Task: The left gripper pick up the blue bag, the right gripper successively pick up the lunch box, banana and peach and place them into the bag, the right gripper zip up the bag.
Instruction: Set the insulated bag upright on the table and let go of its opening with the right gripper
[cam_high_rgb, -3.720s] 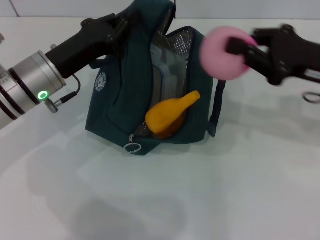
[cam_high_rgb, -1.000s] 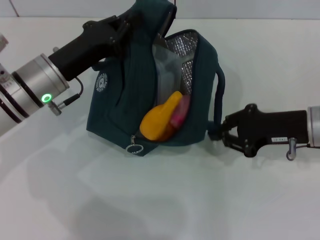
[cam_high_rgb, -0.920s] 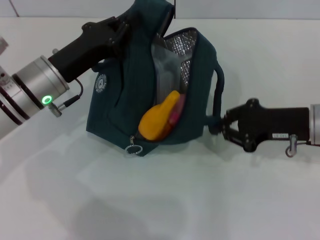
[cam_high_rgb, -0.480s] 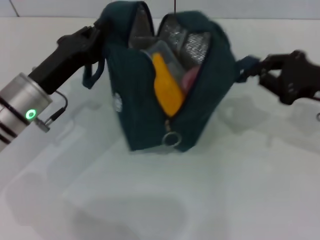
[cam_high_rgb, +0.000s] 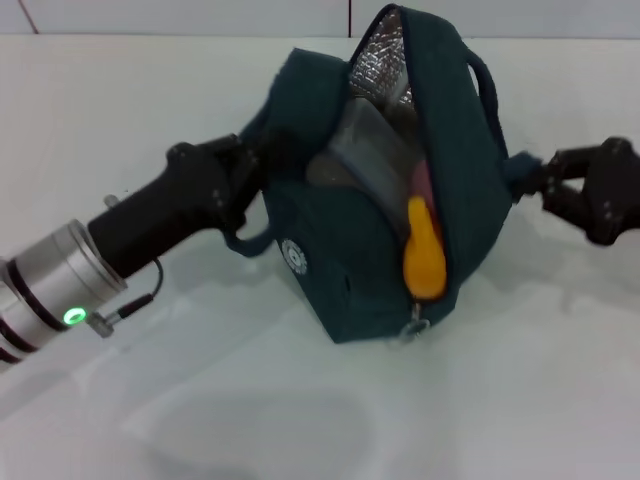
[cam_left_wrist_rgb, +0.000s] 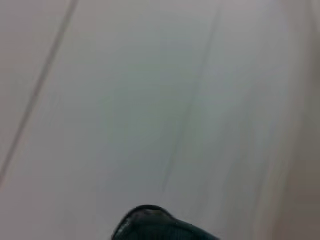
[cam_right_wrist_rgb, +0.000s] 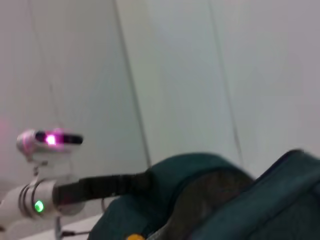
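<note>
With the blue bag (cam_high_rgb: 380, 190) tipped at frame centre, banana (cam_high_rgb: 423, 258) and peach (cam_high_rgb: 424, 190) inside, my left gripper (cam_high_rgb: 243, 175) fingers clamp its side while my right gripper (cam_high_rgb: 540, 183), fingers pinching the end tab, should next take the low zipper pull (cam_high_rgb: 416, 326) steadily.

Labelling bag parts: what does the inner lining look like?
Silver quilted foil lining, clearest in the head view.
</note>
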